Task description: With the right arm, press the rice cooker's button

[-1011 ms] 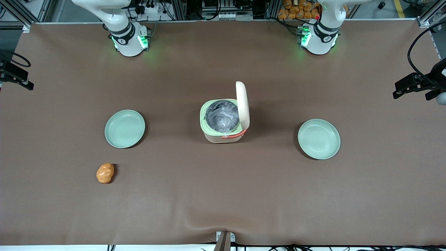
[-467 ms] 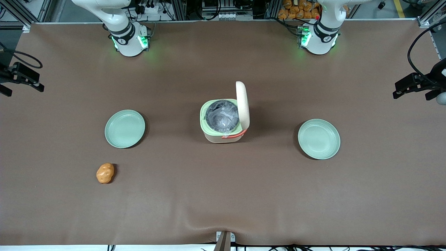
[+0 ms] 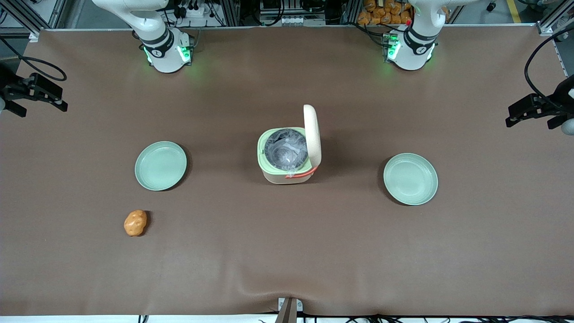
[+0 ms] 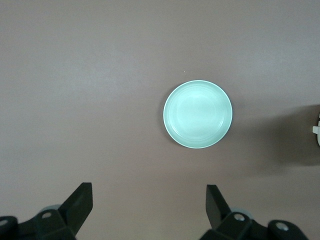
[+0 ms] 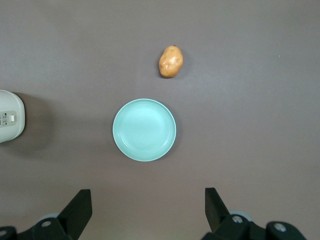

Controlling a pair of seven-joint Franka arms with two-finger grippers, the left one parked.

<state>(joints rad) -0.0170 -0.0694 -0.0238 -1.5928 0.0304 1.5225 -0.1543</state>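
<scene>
Landmark for this inspection is the rice cooker (image 3: pixel 289 154), which stands at mid-worktop (image 3: pixel 287 251) with its cream lid (image 3: pixel 312 134) raised upright and the dark inner pot exposed. Taking the front view from its left edge: the claw (image 3: pixel 38 94) of the right arm (image 3: pixel 152 31) hangs over the working arm's end of the worktop, well apart from the cooker and farther from the front camera than it. In the right wrist view the claw (image 5: pixel 145 212) has its two fingers (image 5: pixel 80 207) spread wide with nothing between them; it grips nothing. Next comes a pale green plate (image 3: pixel 160 165), beside the cooker toward the working arm's end, and a potato-like item (image 3: pixel 135 223), nearer the camera than the cooker. A second plate (image 3: pixel 410 179) lies beside the cooker toward the parked arm's end. The button (image 5: pixel 12 118) shows only in the right wrist view, as a small pale patch on the cooker's control face (image 5: pixel 7 120), which is turned toward the working arm. Assessment: with the lid standing open, the press appears already accomplished. What remains, if anything, is clearing the arm; this cannot be confirmed.
</scene>
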